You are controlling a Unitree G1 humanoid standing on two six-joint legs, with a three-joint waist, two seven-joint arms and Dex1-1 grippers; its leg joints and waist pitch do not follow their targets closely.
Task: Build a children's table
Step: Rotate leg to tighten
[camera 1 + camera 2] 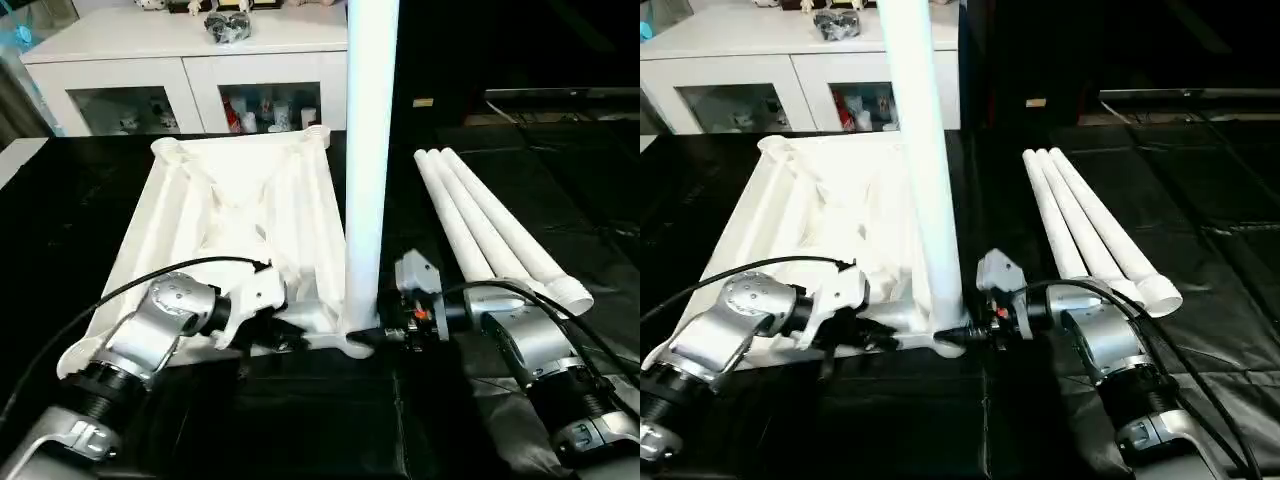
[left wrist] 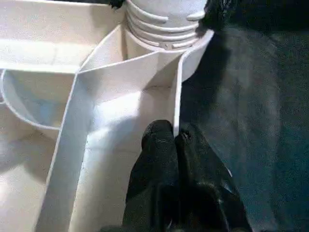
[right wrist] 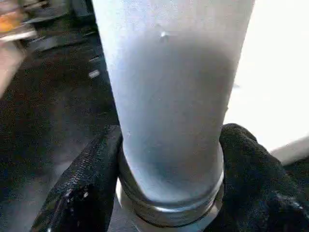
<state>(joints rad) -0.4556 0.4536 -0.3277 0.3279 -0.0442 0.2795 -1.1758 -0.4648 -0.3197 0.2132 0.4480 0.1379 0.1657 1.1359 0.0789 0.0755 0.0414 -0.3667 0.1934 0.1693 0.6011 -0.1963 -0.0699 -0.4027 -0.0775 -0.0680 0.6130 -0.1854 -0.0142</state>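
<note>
Behind your work stands a white cabinet (image 1: 190, 70) with glass doors, and to the right three loose legs (image 1: 490, 225) lie side by side on the black floor (image 1: 560, 170), near your right arm. The upturned table top (image 1: 235, 215) lies ribs up, with open black floor along its left edge and in front of its near edge. Your left end effector (image 2: 174, 145) is closed on the thin edge rib at the near right corner, and your right end effector (image 3: 169, 179) grips from both sides the base of the upright leg (image 1: 368, 150) standing in that corner socket (image 2: 164, 34).
</note>
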